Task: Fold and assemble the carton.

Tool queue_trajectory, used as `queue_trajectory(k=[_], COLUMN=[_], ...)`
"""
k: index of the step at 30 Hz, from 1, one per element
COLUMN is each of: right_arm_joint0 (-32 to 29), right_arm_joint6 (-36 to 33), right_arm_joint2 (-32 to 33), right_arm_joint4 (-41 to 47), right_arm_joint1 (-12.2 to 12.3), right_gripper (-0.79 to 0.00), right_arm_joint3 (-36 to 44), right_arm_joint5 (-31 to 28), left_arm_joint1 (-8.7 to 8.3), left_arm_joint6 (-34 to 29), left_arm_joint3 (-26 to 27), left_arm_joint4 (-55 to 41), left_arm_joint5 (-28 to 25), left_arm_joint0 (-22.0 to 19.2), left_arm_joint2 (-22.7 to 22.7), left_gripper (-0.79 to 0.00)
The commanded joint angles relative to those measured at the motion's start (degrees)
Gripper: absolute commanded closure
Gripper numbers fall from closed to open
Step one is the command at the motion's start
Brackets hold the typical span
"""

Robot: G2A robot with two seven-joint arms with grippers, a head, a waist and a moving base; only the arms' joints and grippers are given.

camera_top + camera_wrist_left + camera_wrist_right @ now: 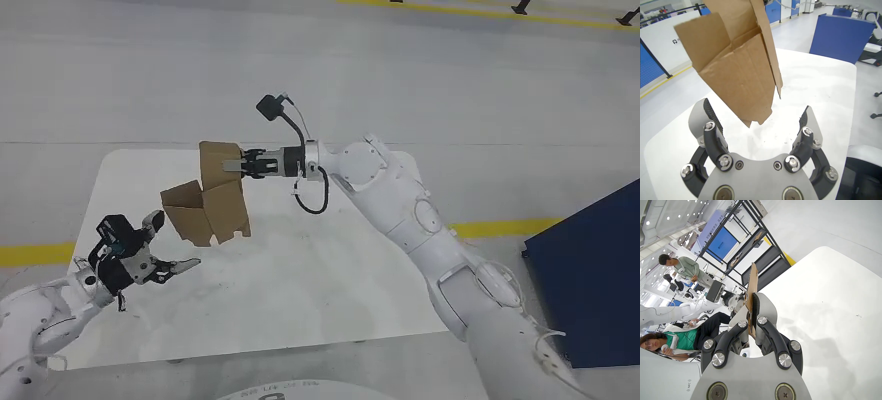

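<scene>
The right end effector (pixel 243 161) is shut tight on the carton (pixel 212 205). In the right wrist view its two fingers pinch a thin edge of brown cardboard (pixel 752 279) between the pads, with no gap showing beside the sheet. From above, the pinched part is the carton's top flap (pixel 220 158), which lies straight ahead of this end effector. The rest of the carton hangs below and beyond the flap, away from the right end effector.

The left end effector (pixel 165 245) is spread wide and holds nothing. In the left wrist view its fingers (pixel 710 115) stand well apart, and the carton's (pixel 738 75) lower corner dips in between them, just ahead of the palm. There is bare space on either side of that corner, so it touches neither pad. From above, one left finger lies close beside the carton's near corner; whether they meet there cannot be told.

The carton is partly opened. Its panels are folded at angles to one another, and its flaps stick out loose. It sits between the two end effectors, gripped at the right one's tips and just in front of the left one's. In the left wrist view its lower corners hang clear of the desk (pixel 819 94).

Count: one carton, two end effectors, one white desk (pixel 300 290).
</scene>
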State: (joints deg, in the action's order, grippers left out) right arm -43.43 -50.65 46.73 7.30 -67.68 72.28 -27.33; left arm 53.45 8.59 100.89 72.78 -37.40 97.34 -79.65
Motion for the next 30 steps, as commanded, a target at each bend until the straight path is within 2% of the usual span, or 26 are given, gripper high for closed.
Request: queue_trajectory(k=[1,6,8,12,14,16,20,26,30], right_arm_joint0=[-0.44,-0.92,-0.71,-0.05,0.21,0.46,0.97,1.59,1.71], right_arm_joint6=[-1.08,-3.14,-4.85,-5.75,-6.02,-6.28,-6.79,-7.2,-8.1], right_arm_joint2=[0.71,1.12,0.46,-0.4,-0.93,-1.47,-2.73,-3.94,-4.32], right_arm_joint4=[0.3,0.21,-0.15,-1.3,-2.03,-2.73,-4.74,-6.27,-6.55], right_arm_joint1=[0.24,0.42,0.3,0.0,-0.18,-0.38,-0.78,-1.31,-1.5], right_gripper=[0.0,0.0,0.0,0.0,0.0,0.0,0.0,0.0,0.0], right_arm_joint3=[0.41,1.36,1.7,1.47,1.3,1.15,0.98,0.36,0.28], right_arm_joint5=[-0.08,0.93,1.6,3.1,3.56,3.96,4.77,5.25,4.54], left_arm_joint1=[-0.19,-1.06,-1.32,-2.11,-2.5,-2.71,-2.81,-2.9,-2.63], left_arm_joint6=[-0.59,-1.89,-0.56,1.09,0.3,-1.17,-5.79,-15.76,-22.88], left_arm_joint3=[2.67,10.32,13.71,18.13,19.32,20.63,24.56,27.53,26.7], left_arm_joint4=[3.36,16.57,20.17,23.58,24.57,24.74,26.01,24.82,20.58], left_arm_joint5=[2.87,4.35,5.6,-0.69,-4.83,-7.14,-8.08,-15.27,-17.58], left_arm_joint0=[1.88,6.47,8.61,12.27,12.76,12.94,12.73,9.39,5.58], left_arm_joint2=[-1.47,-4.7,-6.47,-9.83,-11.41,-12.5,-12.59,-8.66,-5.46], left_gripper=[-0.785,-0.785,-0.785,-0.785,-0.785,-0.785,-0.785,-0.785,-0.785])
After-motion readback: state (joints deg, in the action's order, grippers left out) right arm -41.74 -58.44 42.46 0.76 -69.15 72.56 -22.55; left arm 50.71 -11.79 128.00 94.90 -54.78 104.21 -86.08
